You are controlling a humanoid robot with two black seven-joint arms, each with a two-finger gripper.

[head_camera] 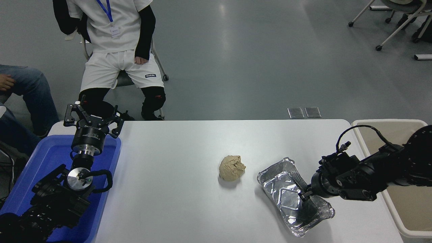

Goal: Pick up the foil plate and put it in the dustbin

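The foil plate (293, 195) is lying on the worktop (175, 162) at lower right. The right pincer (303, 195) is reaching inside; its grip is unclear. Light, easily dented foil: the crinkled rim looks the best hold.

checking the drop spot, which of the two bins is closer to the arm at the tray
The beige bin at the table's right end, beside the right gripper. The blue tub sits at the far left.

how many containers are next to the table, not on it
2. The blue tub sits at the table's left edge, under the parked left hand. The beige dustbin stands at the right edge, partly covered by the right arm; both run out of frame.
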